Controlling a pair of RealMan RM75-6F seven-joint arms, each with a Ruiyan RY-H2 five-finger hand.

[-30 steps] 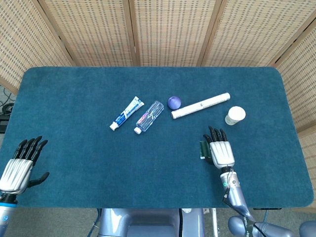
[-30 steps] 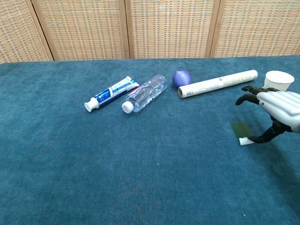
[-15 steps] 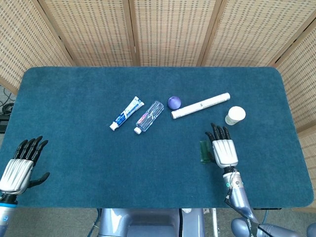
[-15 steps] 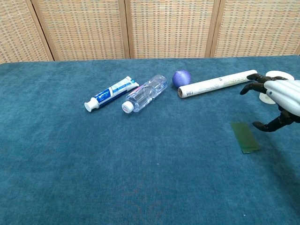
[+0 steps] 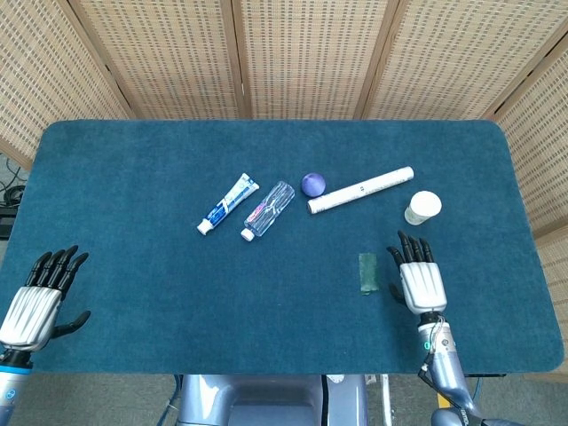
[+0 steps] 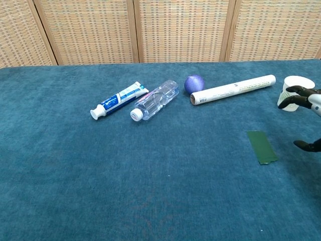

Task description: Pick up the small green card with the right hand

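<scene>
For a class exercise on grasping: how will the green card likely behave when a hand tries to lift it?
The green card lies flat on the cloth, so its edges are probably hard to get under. It looks thin, so likely light and bendy. Pushed, it would probably slide, not roll.

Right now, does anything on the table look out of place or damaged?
Nothing looks damaged or spilled. The green card lies flat on the table, untouched; the right hand is beside it, apart and empty. The bottle lies on its side.
</scene>
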